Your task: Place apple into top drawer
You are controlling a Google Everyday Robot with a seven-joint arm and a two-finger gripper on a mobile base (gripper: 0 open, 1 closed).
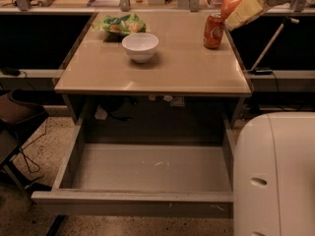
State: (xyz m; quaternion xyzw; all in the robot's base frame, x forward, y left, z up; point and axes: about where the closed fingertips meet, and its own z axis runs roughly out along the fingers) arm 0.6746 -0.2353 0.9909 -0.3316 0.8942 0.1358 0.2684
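Red-orange apple [230,6] hangs clamped in the jaws beyond the soda can [213,30]; top drawer [147,170] lies open, long axis crosswise.

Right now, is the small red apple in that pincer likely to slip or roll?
The small round red apple looks firm, held in the pincer at the far right of the beige table by the red soda can. Its smooth curve might slip. In the open grey metal drawer, it would probably roll on the flat floor.
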